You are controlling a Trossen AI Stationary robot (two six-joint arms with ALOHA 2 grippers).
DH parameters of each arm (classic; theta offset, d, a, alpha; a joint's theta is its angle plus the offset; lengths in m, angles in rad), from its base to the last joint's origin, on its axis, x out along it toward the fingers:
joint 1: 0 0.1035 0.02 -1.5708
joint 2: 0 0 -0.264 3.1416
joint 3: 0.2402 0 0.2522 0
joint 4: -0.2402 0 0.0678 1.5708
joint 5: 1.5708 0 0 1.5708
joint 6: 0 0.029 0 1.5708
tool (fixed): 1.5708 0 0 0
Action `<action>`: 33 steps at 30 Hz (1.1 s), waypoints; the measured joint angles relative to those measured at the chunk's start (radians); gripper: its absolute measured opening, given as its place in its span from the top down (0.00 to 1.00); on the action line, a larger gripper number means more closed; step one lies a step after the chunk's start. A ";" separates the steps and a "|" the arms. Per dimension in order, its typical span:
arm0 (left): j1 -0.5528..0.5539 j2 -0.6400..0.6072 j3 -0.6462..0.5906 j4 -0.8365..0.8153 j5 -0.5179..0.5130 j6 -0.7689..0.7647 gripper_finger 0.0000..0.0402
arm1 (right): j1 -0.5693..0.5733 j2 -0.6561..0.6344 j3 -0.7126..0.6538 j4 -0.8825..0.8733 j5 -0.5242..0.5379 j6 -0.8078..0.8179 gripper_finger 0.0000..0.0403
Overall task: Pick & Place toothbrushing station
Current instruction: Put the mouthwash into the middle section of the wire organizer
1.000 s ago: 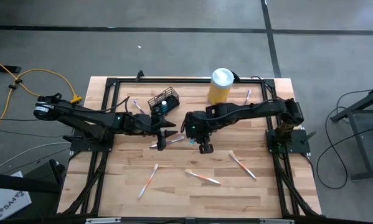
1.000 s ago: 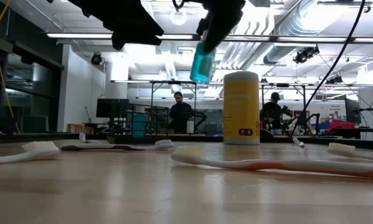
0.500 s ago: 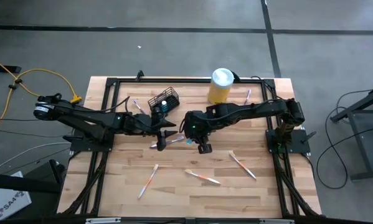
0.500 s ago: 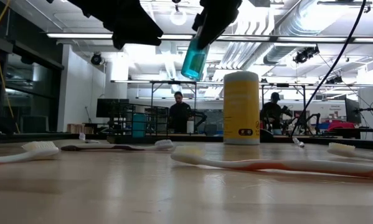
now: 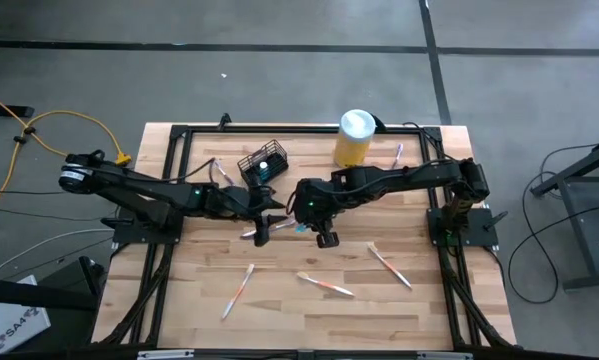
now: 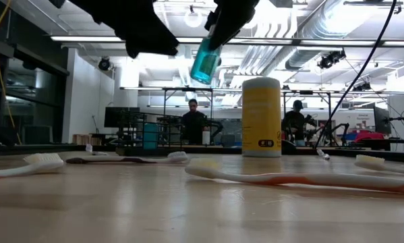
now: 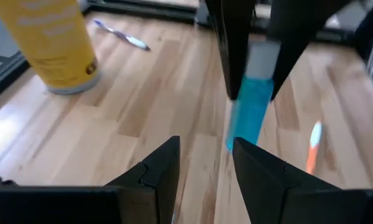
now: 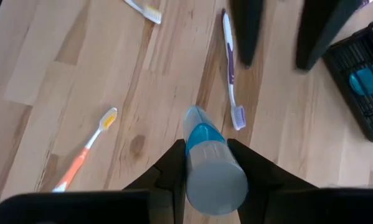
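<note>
My right gripper (image 5: 317, 230) hangs over the table's middle, shut on a teal tube (image 6: 204, 58) with a pale cap. The tube also shows in the left wrist view (image 7: 247, 118). My left gripper (image 7: 205, 168) is open and empty. It is level, just to the left of the tube, with its fingers pointing at it. The black wire-mesh holder (image 5: 262, 162) sits on the table behind both grippers, with a teal thing (image 8: 363, 81) inside it. My right gripper pinches the tube's capped end (image 8: 212, 175) between its two fingers (image 8: 174, 167). The fingers come from above, pointing down. The tube hangs below them, tilted, its lower end lifted well clear of the table.
A yellow canister with a white lid (image 5: 353, 138) stands at the far side. Several toothbrushes lie loose on the wood: a purple one (image 8: 230, 68) below the grippers, an orange one (image 8: 89, 149), and others nearer the front (image 5: 324, 286) and right (image 5: 389, 265).
My right gripper has carried the tube a little toward the table's left and my left gripper, and slightly up. The tube has tipped further from upright and stays clear of the table.
</note>
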 joint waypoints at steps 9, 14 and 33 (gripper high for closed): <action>-0.035 0.129 0.000 0.115 0.038 0.120 0.65 | 0.001 0.000 0.000 -0.007 0.000 0.002 0.79; -0.051 0.116 0.000 0.126 0.002 0.159 0.63 | 0.001 0.000 0.000 -0.023 0.007 0.003 0.79; -0.054 0.110 0.000 0.200 -0.006 0.160 0.42 | 0.017 0.000 0.000 0.004 0.012 -0.014 0.79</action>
